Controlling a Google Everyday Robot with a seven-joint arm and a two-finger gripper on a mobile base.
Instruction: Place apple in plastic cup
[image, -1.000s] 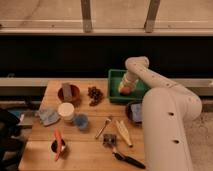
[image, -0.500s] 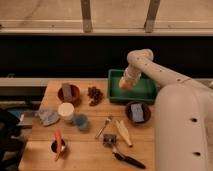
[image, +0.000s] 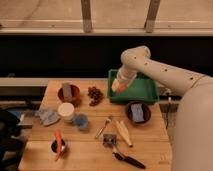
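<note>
My gripper (image: 119, 87) hangs over the left end of the green tray (image: 142, 91) at the back right of the table. Its fingers are shut, and their tips are orange-yellow. The plastic cup (image: 81, 121), short and bluish, stands left of the table's middle, well to the left of and nearer than the gripper. The white arm reaches in from the right.
A cream-white container (image: 66, 111) stands just left of the cup, with a blue cloth (image: 48, 116) to its left. Grapes (image: 94, 95) and a brown bowl (image: 68, 93) lie behind. A dark bowl (image: 138, 112), utensils (image: 114, 132) and a carrot (image: 58, 142) occupy the front.
The gripper closed and has shifted left toward the tray's left end. The arm's bulk has swung out to the right.
</note>
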